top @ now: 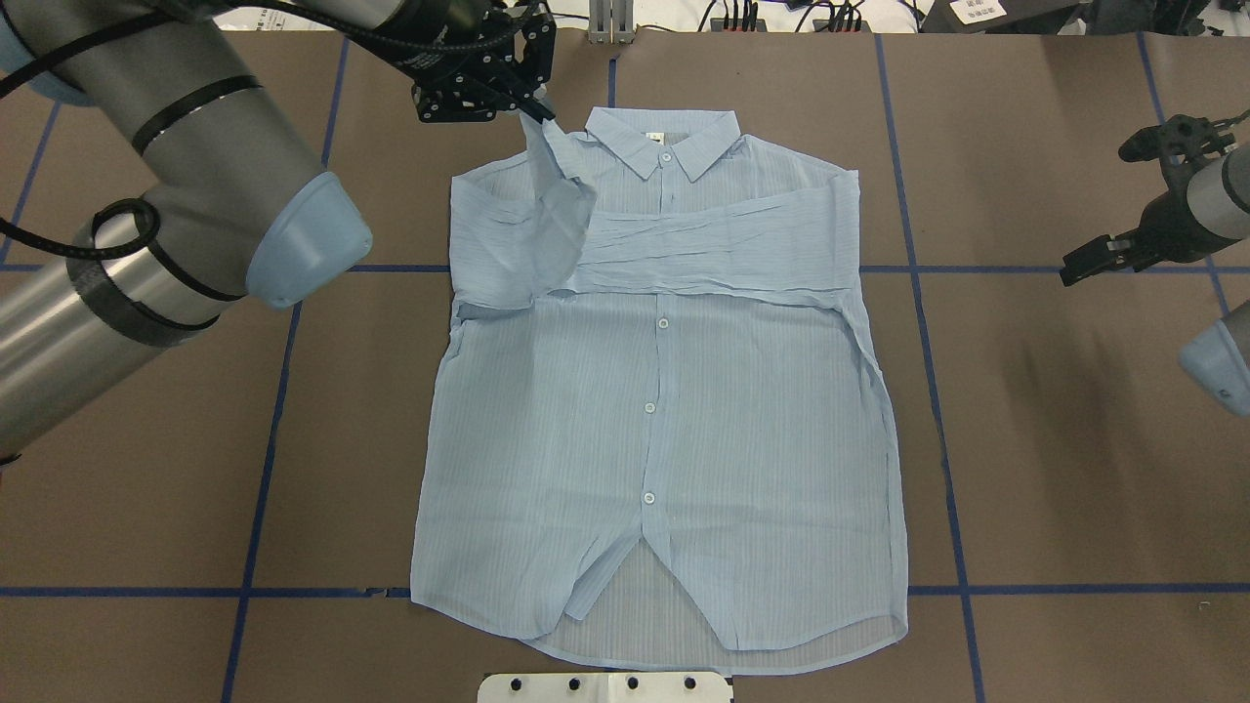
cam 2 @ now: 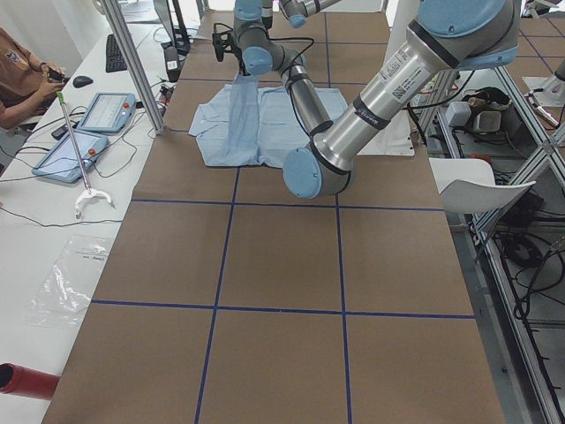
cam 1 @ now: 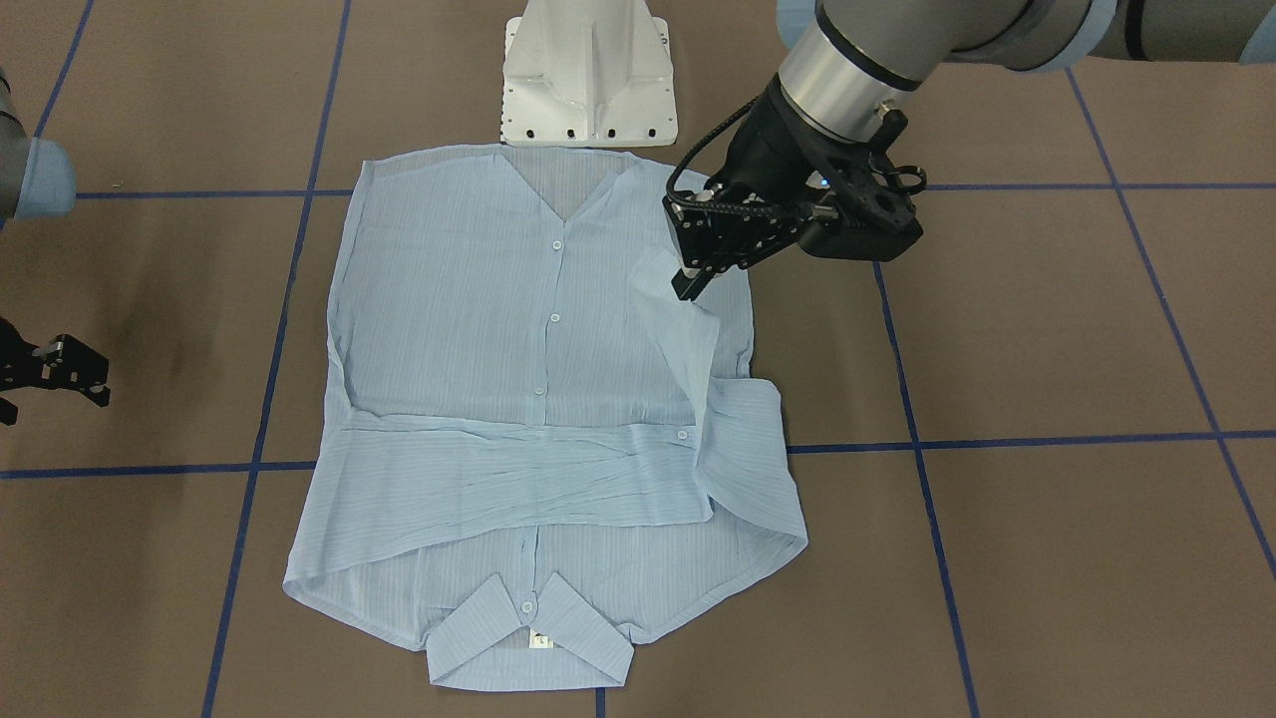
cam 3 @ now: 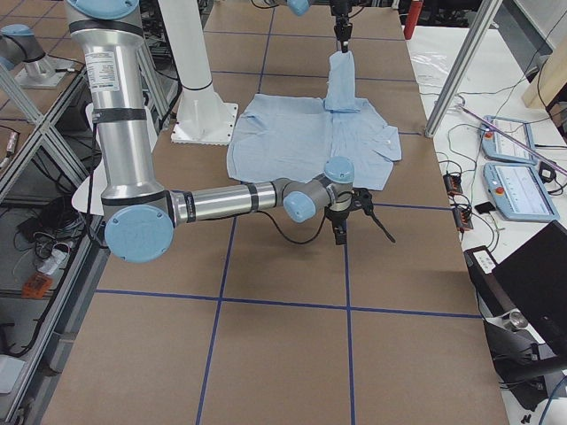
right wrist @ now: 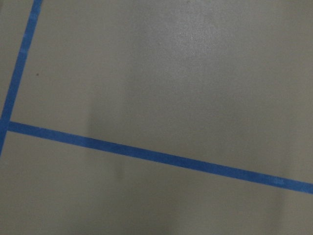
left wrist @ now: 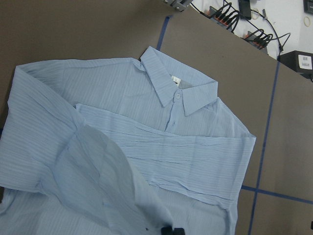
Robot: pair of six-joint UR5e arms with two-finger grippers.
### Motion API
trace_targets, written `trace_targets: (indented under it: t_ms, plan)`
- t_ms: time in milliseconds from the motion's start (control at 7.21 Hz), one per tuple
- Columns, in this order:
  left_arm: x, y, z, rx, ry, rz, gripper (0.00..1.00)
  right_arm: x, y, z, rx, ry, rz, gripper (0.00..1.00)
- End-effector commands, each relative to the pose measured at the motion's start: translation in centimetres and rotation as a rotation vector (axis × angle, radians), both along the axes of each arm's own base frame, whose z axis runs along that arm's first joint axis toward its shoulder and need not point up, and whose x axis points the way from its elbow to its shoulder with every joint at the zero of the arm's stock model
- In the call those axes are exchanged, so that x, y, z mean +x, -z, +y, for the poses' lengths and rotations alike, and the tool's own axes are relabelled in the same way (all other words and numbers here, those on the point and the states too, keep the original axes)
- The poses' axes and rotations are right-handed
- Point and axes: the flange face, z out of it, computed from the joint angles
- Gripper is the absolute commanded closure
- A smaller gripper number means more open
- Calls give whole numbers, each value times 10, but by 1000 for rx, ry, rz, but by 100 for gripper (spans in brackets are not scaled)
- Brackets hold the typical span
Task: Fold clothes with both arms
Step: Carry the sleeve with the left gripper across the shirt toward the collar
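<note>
The light-blue shirt (cam 1: 469, 299) lies flat and buttoned on the brown table, its collar (top: 664, 146) at the far side from the robot. One sleeve is folded straight across the chest (top: 723, 249). My left gripper (cam 1: 688, 284) is shut on the end of the other sleeve (top: 557, 186) and holds it lifted above the shoulder, so the fabric hangs down in a drape (cam 3: 341, 80). The left wrist view looks down on the collar and this sleeve (left wrist: 98, 186). My right gripper (top: 1074, 271) hovers open and empty above bare table, well off the shirt's side.
The white pedestal base (cam 1: 588, 80) stands just behind the shirt's hem. Blue tape lines (right wrist: 146, 154) grid the table. Beyond the far edge are tablets (cam 2: 97, 110), a post (cam 3: 461, 62), cables and a seated person (cam 2: 18, 71).
</note>
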Motion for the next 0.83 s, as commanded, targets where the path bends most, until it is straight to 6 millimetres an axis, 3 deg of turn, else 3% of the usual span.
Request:
trace_targets:
  t_ms: [0, 277, 554, 693]
  plan:
    - [47, 2, -8, -41, -19, 47, 100, 6, 2, -1, -18, 8, -44, 0]
    - [93, -7, -6, -57, -56, 61, 100, 15, 4, -2, -26, 3, -66, 0]
    - [166, 16, 17, -31, -29, 47, 100, 16, 5, -2, -29, 1, -69, 0]
    - [204, 23, 19, -14, -34, 60, 100, 15, 7, 0, -41, 9, -88, 0]
